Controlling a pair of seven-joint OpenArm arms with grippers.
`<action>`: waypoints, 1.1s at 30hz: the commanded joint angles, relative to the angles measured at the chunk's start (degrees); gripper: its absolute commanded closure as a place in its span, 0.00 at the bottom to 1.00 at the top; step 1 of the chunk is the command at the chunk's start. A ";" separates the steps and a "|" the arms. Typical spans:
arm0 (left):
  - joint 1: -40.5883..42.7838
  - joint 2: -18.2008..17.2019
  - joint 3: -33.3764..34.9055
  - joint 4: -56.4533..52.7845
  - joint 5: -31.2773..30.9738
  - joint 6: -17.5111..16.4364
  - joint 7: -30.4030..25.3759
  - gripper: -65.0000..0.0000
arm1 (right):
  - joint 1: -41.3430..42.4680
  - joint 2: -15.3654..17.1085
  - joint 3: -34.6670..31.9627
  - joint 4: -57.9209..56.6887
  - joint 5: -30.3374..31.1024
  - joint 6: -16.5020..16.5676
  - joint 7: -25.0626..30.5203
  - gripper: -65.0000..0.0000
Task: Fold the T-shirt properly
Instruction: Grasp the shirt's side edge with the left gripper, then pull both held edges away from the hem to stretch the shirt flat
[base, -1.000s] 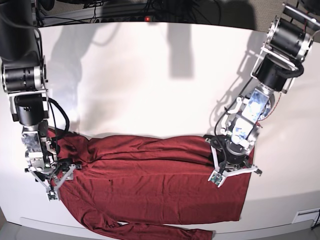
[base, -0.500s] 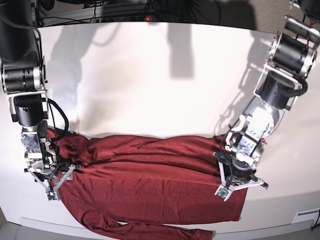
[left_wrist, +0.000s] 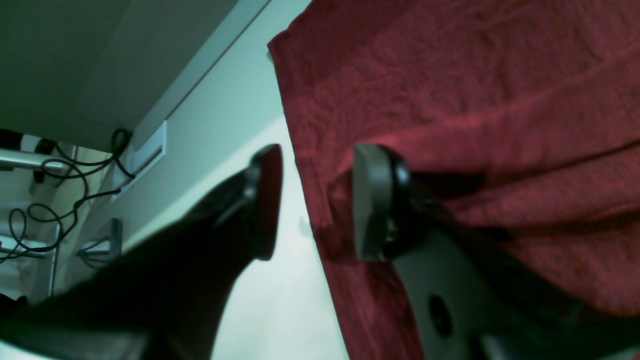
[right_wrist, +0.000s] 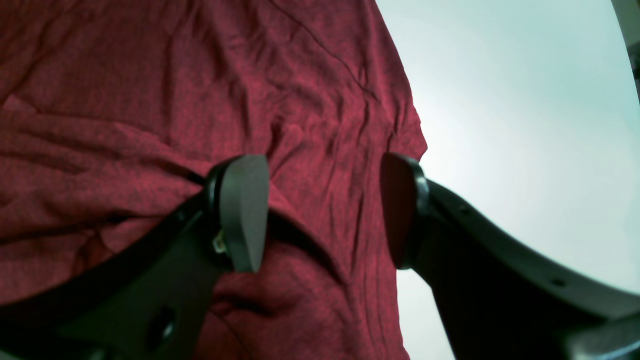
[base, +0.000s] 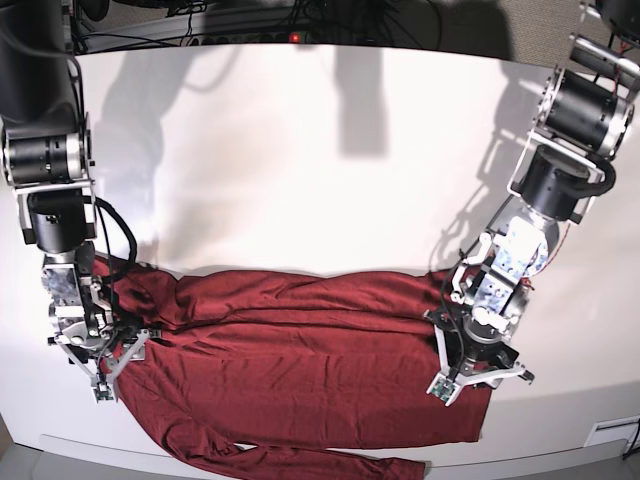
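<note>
Shirt: the maroon T-shirt (base: 310, 370) lies spread along the near edge of the white surface (base: 300, 150)
Left claw (left_wrist: 312, 202): parted, straddling the shirt's edge
Right claw (right_wrist: 325, 210): parted over the cloth, gripping nothing

No readable text or labels.

Above the T-shirt (base: 300, 360) you have the whole bare far half of the white table (base: 300, 150) to move through, while the near strip is crowded by cloth and both arms stand at its ends.
</note>
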 joint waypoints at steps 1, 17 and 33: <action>-2.05 -0.24 -0.33 0.79 0.50 0.98 -1.16 0.63 | 2.19 0.83 0.28 0.90 -0.04 -0.15 1.09 0.46; -0.42 0.11 -0.94 1.88 -18.69 3.39 5.33 0.69 | -1.51 1.95 1.01 2.08 5.51 6.58 -1.42 0.46; 9.22 0.15 -23.61 1.90 -28.33 -2.29 5.31 0.69 | -19.93 1.73 13.92 26.47 7.30 10.73 -3.56 0.46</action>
